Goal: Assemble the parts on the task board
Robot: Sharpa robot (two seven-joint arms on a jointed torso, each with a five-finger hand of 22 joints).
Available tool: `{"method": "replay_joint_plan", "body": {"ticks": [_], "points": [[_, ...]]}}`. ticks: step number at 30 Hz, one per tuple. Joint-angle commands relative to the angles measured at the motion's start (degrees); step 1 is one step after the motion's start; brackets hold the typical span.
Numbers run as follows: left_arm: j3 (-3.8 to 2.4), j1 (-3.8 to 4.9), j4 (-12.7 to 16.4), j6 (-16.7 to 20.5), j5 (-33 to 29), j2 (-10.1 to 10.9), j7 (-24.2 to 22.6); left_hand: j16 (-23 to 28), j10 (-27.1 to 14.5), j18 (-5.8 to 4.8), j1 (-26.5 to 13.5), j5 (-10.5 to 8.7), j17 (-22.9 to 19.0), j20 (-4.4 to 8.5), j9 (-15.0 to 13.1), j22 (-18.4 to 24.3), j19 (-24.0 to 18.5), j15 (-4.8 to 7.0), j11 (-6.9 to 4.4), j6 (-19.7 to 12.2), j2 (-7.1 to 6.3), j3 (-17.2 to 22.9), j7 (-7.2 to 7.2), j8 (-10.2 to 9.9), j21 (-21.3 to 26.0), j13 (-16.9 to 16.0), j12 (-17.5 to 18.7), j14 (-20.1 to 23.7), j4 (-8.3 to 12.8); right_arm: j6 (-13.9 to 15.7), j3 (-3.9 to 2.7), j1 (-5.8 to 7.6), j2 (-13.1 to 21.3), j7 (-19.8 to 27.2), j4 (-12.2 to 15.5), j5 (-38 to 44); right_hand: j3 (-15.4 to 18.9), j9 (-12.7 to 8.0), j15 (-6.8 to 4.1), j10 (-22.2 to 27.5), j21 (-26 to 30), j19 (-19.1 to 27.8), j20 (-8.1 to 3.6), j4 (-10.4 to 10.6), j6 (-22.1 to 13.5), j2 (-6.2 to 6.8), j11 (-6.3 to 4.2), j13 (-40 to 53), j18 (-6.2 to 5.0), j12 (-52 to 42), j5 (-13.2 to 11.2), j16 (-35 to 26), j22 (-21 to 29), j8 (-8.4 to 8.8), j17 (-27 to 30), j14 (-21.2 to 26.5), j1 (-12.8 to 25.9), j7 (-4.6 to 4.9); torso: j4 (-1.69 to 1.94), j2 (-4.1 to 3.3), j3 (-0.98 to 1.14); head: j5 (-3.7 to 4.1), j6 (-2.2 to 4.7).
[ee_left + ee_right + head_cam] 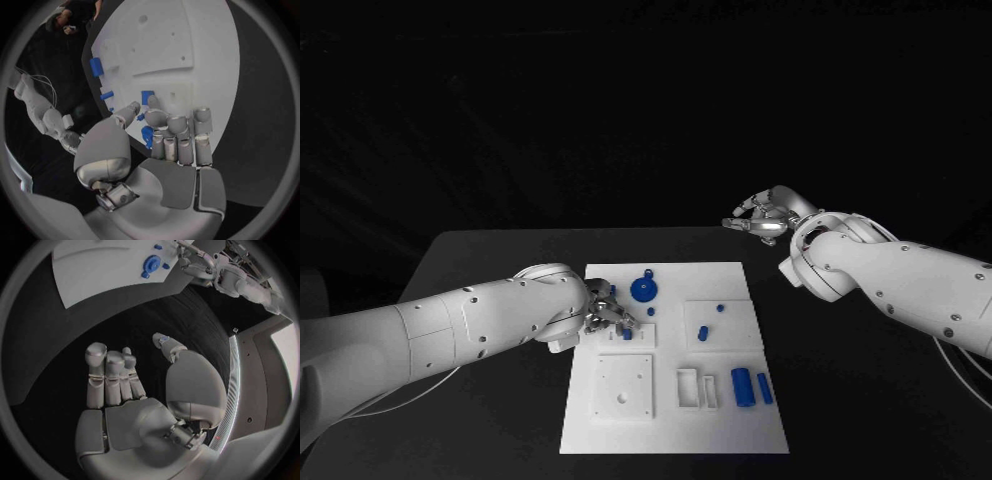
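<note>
The white task board [678, 425] lies mid-table. My left hand [606, 312] hovers over its left side, thumb and fingers [178, 127] partly open and empty. Just past the fingertips, a short blue peg [627, 335] [147, 97] stands in a raised block. A blue wheel [645, 289] [152, 262] sits at the board's far end. Two blue cylinders [743, 387] lie at its near right. My right hand [764, 215] [125, 385] hangs empty beyond the board's far right corner, fingers apart.
Two small blue pieces [704, 333] stand on the board's right half. A square white plate [625, 385] with holes and a slotted white block [697, 388] occupy the near part. Bare black table [862, 400] surrounds the board.
</note>
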State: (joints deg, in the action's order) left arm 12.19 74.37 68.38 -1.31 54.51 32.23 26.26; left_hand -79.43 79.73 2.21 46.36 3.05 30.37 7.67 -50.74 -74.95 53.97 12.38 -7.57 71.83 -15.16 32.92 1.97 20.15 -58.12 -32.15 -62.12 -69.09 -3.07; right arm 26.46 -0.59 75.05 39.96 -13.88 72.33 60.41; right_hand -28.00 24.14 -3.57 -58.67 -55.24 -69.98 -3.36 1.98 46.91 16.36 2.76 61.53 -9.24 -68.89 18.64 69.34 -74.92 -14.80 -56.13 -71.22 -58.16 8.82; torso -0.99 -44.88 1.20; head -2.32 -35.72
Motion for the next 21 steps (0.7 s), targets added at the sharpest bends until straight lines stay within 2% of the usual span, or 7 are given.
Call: {"method": "replay_joint_plan", "body": {"ticks": [1, 10, 21], "points": [[-0.11, 0.00, 0.1, 0.8, -0.4, 0.0, -0.4, -0.2, 0.0, 0.40, -0.2, -0.24, 0.1, 7.98, -0.1, -0.9, 0.2, 0.37, -0.25, 0.0, 0.27, 0.0, -0.38, 0.3, 0.1, -0.1, -0.3, 0.1, -0.4, -0.7, -0.02, -0.03, 0.0, 0.5, 0.0, 0.2, 0.2, -0.1, -0.12, 0.3, 0.4, 0.0, -0.36, 0.1, -0.1, -0.04, -0.10, -0.1, -5.76, -0.4, 0.2, 0.0, -1.0, -0.28, 0.1, 0.2, 0.6, 0.37, 0.00, 0.00, 0.01, 0.04, 0.02], [-0.36, -0.01, 0.2, 2.2, -0.4, 0.3, -1.1, -0.3, 0.0, 0.44, 0.1, -0.24, 0.1, 7.99, -0.1, -0.9, 0.1, 0.40, -0.26, 0.0, 0.38, -0.1, -0.38, 0.3, 0.0, -0.1, -0.3, 0.2, -0.4, -0.6, -0.01, -0.03, 0.1, 0.5, 0.0, 0.2, 0.2, -0.1, -0.12, 0.3, 0.4, 0.0, -0.36, 0.2, -0.1, -0.04, -0.10, -0.1, -5.76, -0.4, 0.2, 0.0, -1.0, -0.28, 0.1, 0.2, 0.6, 0.37, -0.01, 0.00, -0.03, 0.09, -0.02], [-0.58, -0.01, 1.4, 3.6, -2.3, 1.7, -2.5, -0.1, -0.2, 0.46, 0.8, -0.25, 0.0, 7.93, -0.2, -0.9, -0.1, 0.43, -0.15, -0.4, -0.15, -0.5, -0.49, 0.2, 0.0, -0.1, -0.2, 0.5, -0.1, -0.6, -0.01, -0.06, 0.3, 0.5, 0.0, 0.2, 0.2, -0.1, -0.12, 0.3, 0.4, 0.0, -0.35, 0.2, -0.1, -0.04, -0.10, -0.1, -5.76, -0.4, 0.2, 0.0, -1.0, -0.28, 0.1, 0.2, 0.6, 0.37, 0.04, 0.03, -0.06, 0.18, -0.04]]}}
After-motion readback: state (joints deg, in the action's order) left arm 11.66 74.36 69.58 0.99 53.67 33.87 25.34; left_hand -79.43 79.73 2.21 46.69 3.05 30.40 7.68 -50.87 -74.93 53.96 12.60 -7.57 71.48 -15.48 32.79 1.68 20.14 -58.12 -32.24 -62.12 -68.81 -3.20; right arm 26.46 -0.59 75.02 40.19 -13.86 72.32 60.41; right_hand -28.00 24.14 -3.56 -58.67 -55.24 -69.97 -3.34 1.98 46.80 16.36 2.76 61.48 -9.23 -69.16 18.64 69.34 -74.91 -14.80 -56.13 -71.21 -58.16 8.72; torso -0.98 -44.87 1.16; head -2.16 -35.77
